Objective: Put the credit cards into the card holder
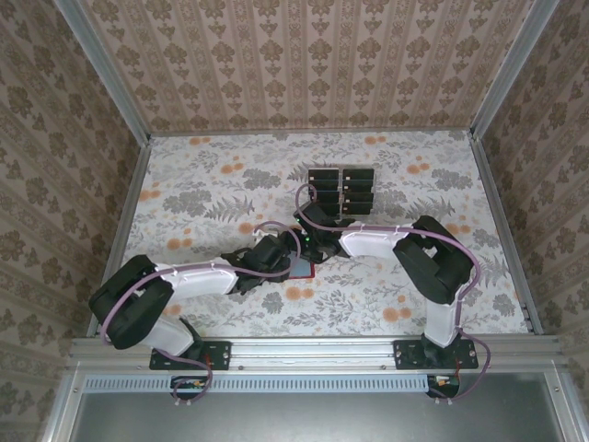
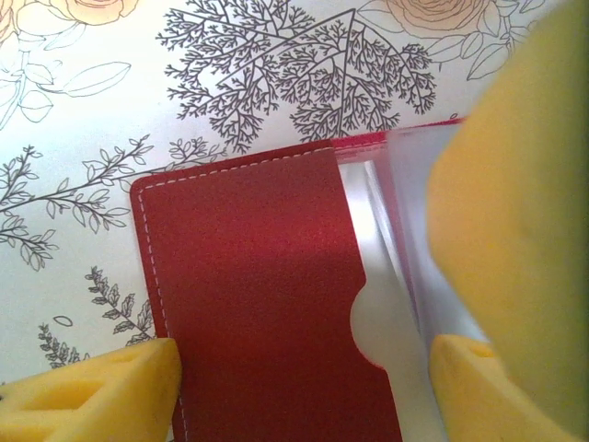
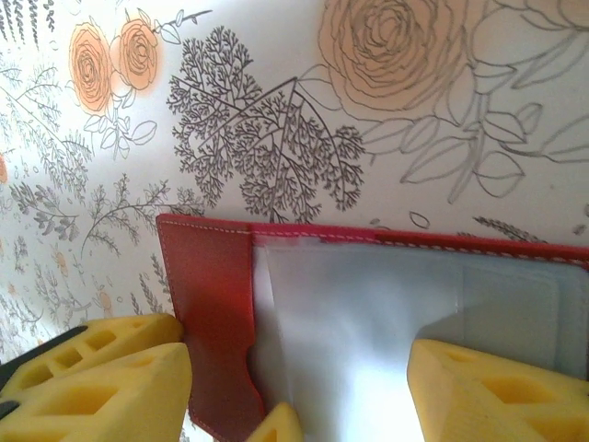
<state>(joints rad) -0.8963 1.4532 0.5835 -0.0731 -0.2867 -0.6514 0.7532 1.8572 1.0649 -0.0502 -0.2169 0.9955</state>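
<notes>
**Step in hand: opening the card holder to take a card.** I judge that no card can go in until a pocket mouth is exposed and held steady.

1. I keep the card holder (image 2: 258, 295) flat on the table (image 1: 202, 193), so that it cannot slide when a card is pushed in.
2. I use one arm to pin and the other to fetch. Both cannot stay on the holder.
3. I avoid pressing on the clear window pocket (image 3: 350, 322). It is glossy, and a pad would probably skid on it.
4. I leave the curved thumb notch (image 2: 361, 322) uncovered, because it marks the slot mouth.

**Jaw state.**
- Left gripper (image 2: 313, 368): the jaws stand apart. One yellow finger (image 2: 101, 391) sits just beside the stitched outer edge of the red panel. The other finger (image 2: 515, 230) lies over the clear window side. I cannot tell whether this gripper pinches the holder or only straddles it.
- Right gripper (image 3: 294, 396): the jaws are parted wide and hold nothing. One finger (image 3: 101, 378) is just beside the red edge and the other (image 3: 497, 396) overlaps the clear window.

**Position of the task's things.**
- The holder lies at mid-table, between the two wrists. In each wrist view it spans the gap between the fingers.
- The credit cards (image 1: 340, 189) lie in two short columns farther up the table, near the right arm's wrist and apart from the holder. No card is in either gripper.
</notes>
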